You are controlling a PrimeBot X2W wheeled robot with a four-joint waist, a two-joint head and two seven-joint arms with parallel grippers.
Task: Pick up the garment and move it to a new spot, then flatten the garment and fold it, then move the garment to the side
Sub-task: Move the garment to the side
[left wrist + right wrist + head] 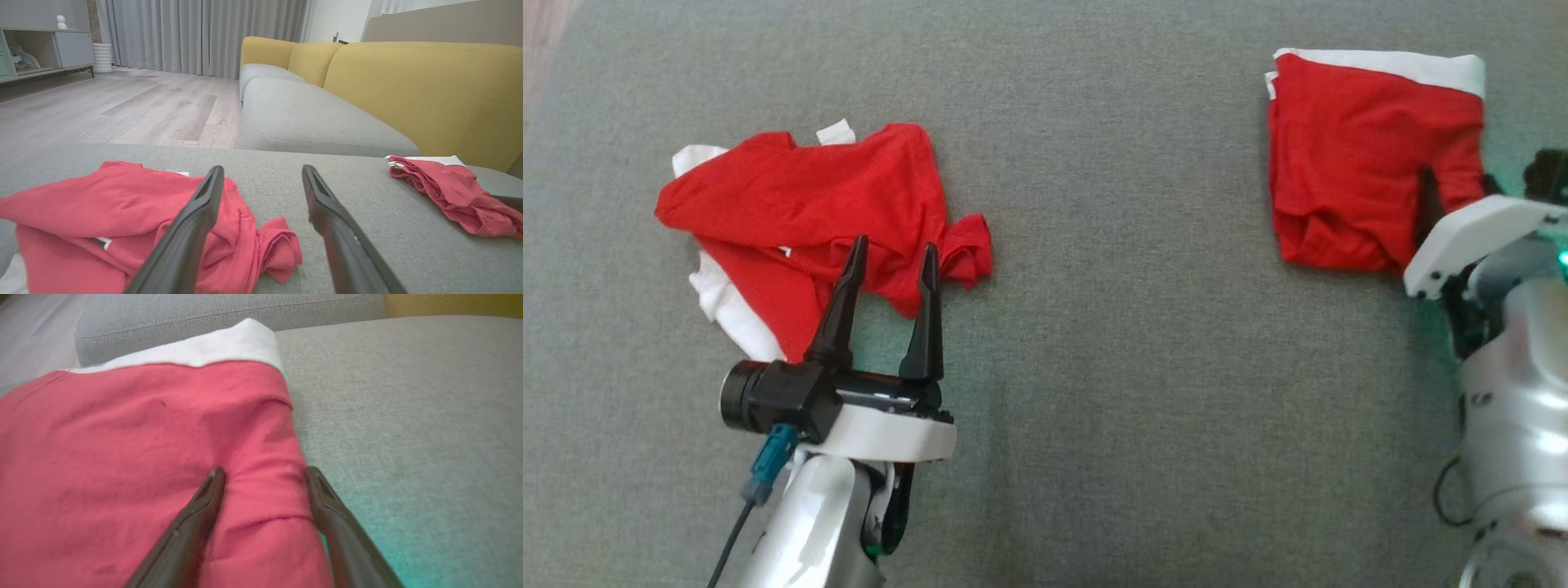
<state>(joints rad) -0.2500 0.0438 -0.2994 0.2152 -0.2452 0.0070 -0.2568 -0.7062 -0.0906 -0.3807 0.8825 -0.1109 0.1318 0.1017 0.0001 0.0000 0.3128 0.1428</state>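
While left gripper (894, 243) and right gripper (264, 470) gape wide, crumpled garment (800, 192), folded garment (1356, 147), two in all.

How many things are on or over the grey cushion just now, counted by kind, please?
Red-and-white garments: 2 (crumpled garment, folded garment)
Grippers: 2 (left gripper, right gripper), both open
Total: 4

L tool (894, 245): jaws apart, pointing fwd; R tool (264, 471): jaws apart, far right
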